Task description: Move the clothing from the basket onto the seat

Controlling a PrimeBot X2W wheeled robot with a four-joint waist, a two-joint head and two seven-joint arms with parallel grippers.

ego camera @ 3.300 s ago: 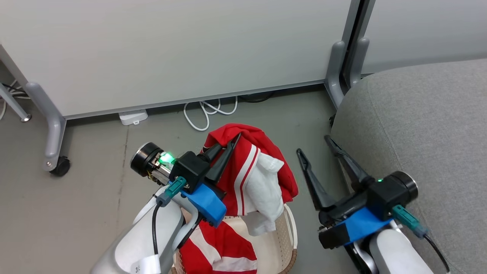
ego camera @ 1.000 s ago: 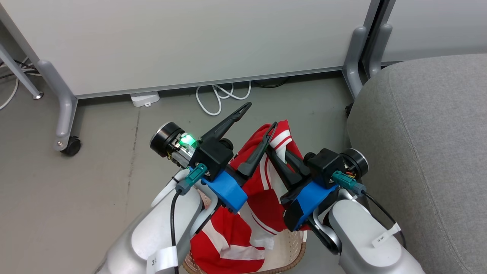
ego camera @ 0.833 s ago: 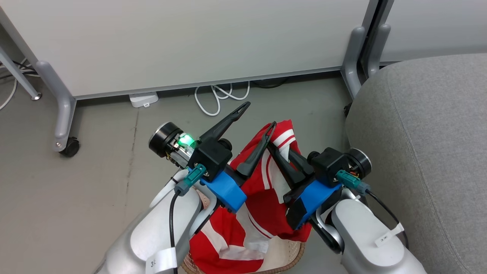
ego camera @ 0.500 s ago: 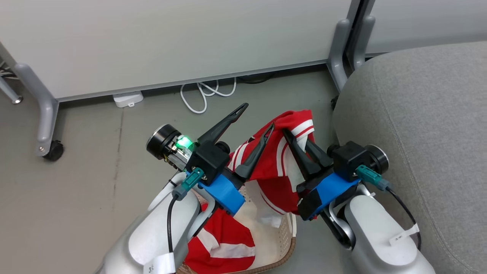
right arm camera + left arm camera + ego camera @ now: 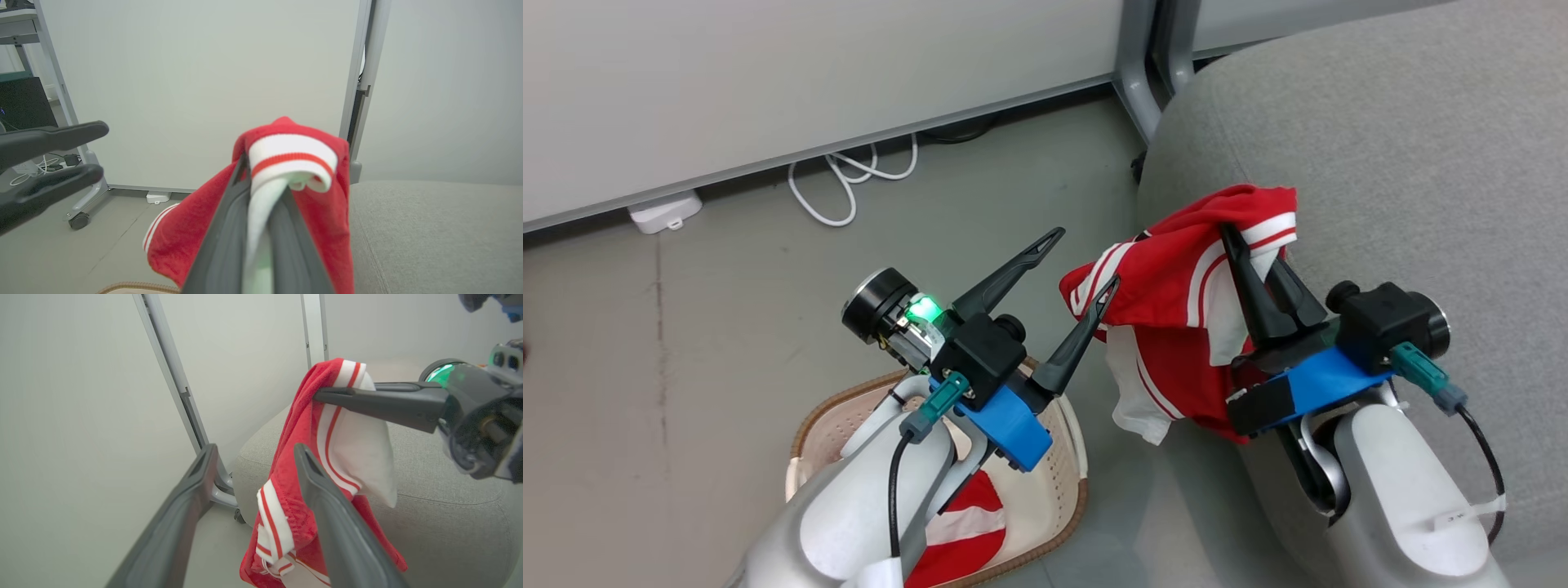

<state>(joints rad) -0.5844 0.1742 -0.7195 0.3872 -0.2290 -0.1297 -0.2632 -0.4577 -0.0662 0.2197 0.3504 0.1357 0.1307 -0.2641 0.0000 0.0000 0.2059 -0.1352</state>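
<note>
At the seat's left edge, the right claw (image 5: 1248, 247) has its two long, tapering dark fingers pressed together on a ribbed white-and-red band of one red garment (image 5: 1168, 286), a soft knit with white stripes and a white panel. The cloth bunches over the fingertips and hangs below them. Its long axis runs from the pinched band down and toward the robot's left, with the loose white hem lowest; whether that hem touches the cushion's side I cannot tell. The left claw (image 5: 1085, 259) stands just beside the hanging cloth, its fingers spread wide and holding nothing; in the left wrist view one finger crosses in front of the fabric. Behind and under the garment lies the seat (image 5: 1380, 147), a rounded light-grey woven cushion with a seam. Below the left arm the basket (image 5: 1081, 490), cream perforated plastic with a brown woven-look rim, sits on the smooth grey floor (image 5: 686, 327), with the other red-and-white garment (image 5: 964, 527) crumpled inside.
</note>
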